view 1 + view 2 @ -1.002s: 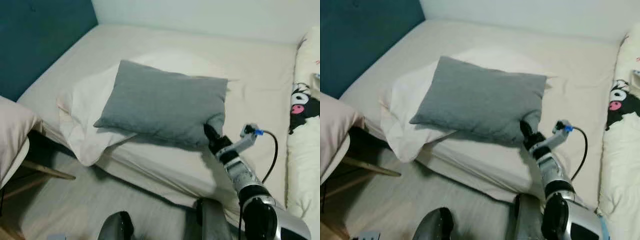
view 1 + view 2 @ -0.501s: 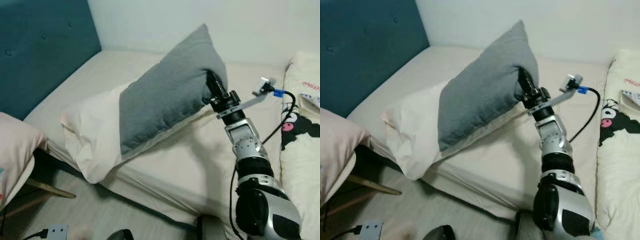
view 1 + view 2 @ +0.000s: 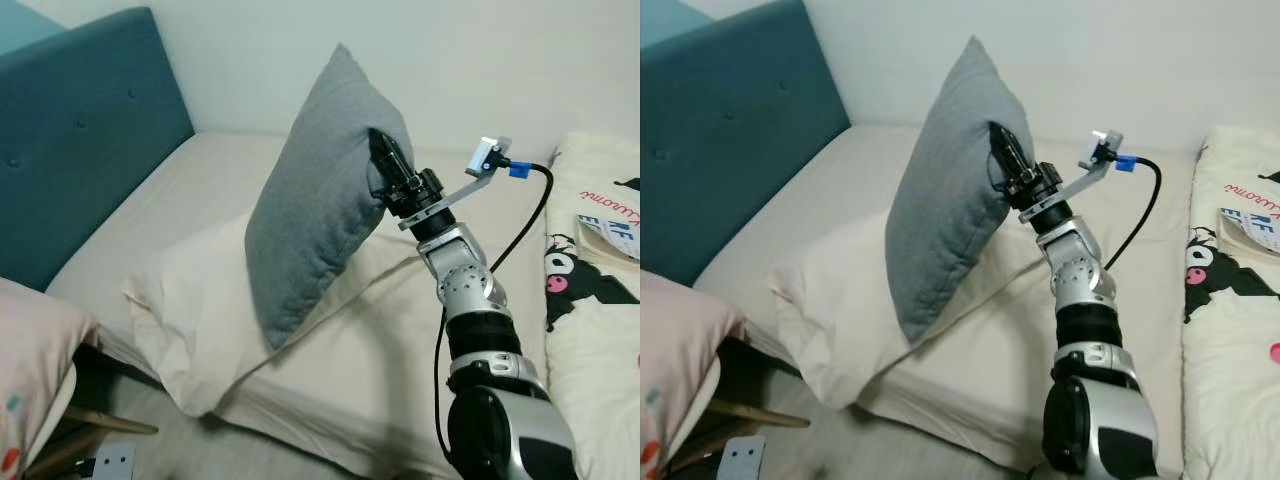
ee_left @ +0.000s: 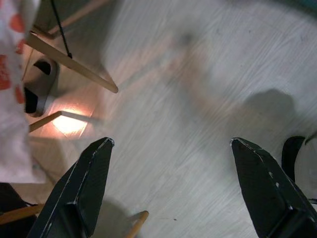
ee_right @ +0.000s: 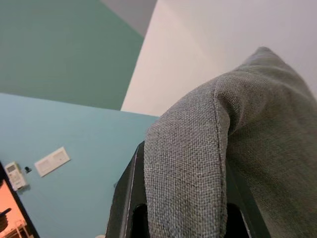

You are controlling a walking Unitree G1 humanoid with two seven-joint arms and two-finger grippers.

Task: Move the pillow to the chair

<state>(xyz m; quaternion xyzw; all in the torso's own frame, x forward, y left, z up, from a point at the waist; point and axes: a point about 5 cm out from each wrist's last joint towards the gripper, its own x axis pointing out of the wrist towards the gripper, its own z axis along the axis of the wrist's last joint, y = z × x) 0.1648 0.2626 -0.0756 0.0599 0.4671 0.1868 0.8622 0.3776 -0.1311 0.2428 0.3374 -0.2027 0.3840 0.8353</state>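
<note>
A plain grey woven pillow [image 3: 315, 200] and a teal buttoned headboard [image 3: 80, 140]; cream bedsheet [image 3: 200, 190] and cream pillow [image 3: 200, 310] (the white quilt [image 3: 595, 300] carries black-and-pink cartoon prints).

Both eye views look down from the head over the bed [image 3: 200, 200]. Left wrist view faces the floor [image 4: 198, 99]; right wrist view sits close on the pillow [image 5: 237, 148].

right gripper [image 3: 383, 160] | clamps grey pillow [image 3: 315, 200] | above bed [image 3: 400, 340]
</note>
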